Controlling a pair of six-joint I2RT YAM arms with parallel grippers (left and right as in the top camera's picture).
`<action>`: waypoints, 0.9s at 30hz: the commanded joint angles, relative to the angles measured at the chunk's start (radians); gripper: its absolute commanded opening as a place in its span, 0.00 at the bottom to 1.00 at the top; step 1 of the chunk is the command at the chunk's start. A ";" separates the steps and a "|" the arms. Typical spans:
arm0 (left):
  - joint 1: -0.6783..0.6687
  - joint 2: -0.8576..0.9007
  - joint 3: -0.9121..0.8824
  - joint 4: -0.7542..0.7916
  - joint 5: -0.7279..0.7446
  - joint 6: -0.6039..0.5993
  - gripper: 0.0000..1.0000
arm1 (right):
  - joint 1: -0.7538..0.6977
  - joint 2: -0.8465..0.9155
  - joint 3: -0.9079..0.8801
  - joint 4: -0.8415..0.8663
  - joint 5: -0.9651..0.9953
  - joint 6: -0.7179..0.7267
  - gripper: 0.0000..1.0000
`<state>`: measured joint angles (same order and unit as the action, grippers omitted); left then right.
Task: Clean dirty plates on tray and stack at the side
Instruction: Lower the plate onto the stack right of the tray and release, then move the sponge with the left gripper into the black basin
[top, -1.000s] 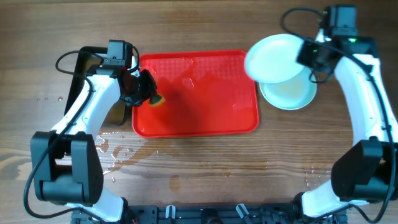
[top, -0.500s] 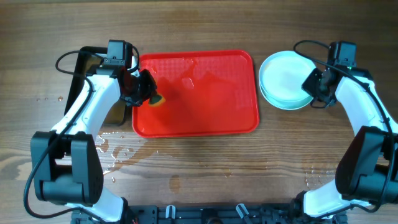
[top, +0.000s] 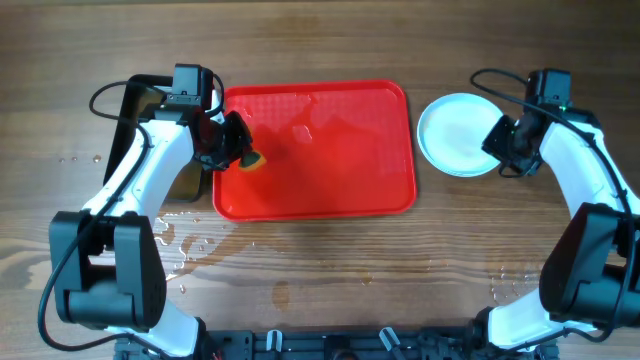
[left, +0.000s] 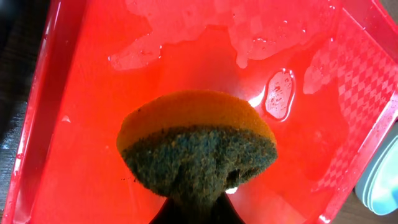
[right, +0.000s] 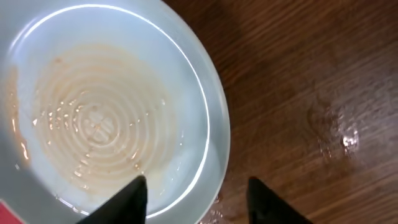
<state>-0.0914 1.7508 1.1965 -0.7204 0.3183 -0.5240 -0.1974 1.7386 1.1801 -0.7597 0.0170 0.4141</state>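
The red tray (top: 330, 190) lies wet and bare of plates in the middle of the table. Over its left part my left gripper (top: 238, 150) is shut on a yellow-and-green sponge (left: 198, 149), which fills the left wrist view above the tray floor (left: 81, 124). The pale plates (top: 455, 135) sit stacked on the wood right of the tray. The top plate (right: 99, 112) is wet with faint brown traces. My right gripper (right: 196, 182) stands open over the stack's right rim, one finger above the plate, the other above the wood.
A black pan (top: 140, 100) sits at the far left behind my left arm. Water pools on the tray (left: 249, 31). Wet patches mark the wood at the lower left (top: 185, 250) and beside the plates (right: 339, 134).
My right gripper lowered the tilted plate onto the stack, then opened and let it go. The left arm and sponge have not moved.
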 joint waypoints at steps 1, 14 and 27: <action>-0.001 -0.003 0.015 0.013 -0.012 0.024 0.04 | -0.003 -0.043 0.073 -0.029 -0.057 -0.027 0.56; 0.129 -0.036 0.041 -0.003 -0.242 0.080 0.04 | 0.187 -0.082 0.148 0.031 -0.337 -0.150 0.73; 0.223 -0.004 0.021 0.139 -0.377 0.317 0.05 | 0.453 -0.026 0.148 0.166 -0.170 -0.124 0.78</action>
<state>0.1146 1.7462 1.2152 -0.6216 0.0223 -0.2836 0.2295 1.6733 1.3109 -0.5983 -0.2115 0.2836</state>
